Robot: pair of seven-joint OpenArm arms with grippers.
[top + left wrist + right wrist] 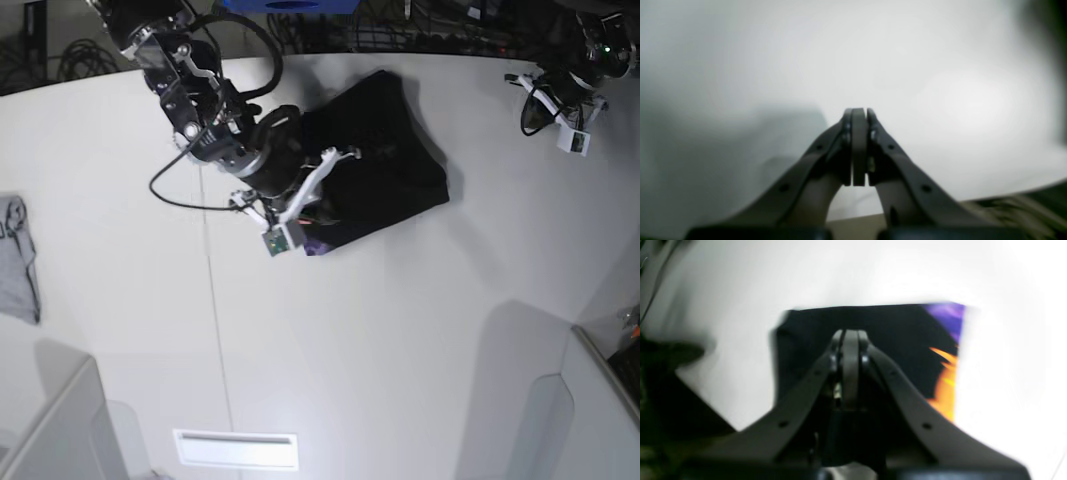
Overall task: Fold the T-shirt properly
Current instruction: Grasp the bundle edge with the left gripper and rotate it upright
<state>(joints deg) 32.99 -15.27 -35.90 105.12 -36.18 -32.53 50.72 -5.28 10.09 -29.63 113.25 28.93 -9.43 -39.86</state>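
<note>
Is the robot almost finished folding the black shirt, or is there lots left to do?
It looks mostly done: the T-shirt lies in a compact black bundle on the white table, with a bit of purple print peeking out at its edge. Right now the right tool is shut above the bundle, holding nothing that shows. The left tool is shut, away from the shirt. Maybe only tidying is left.

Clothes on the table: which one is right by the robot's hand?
The black T-shirt, folded up, lies under the right gripper. The small grey garment sits alone at the table's edge, far from both arms.
</note>
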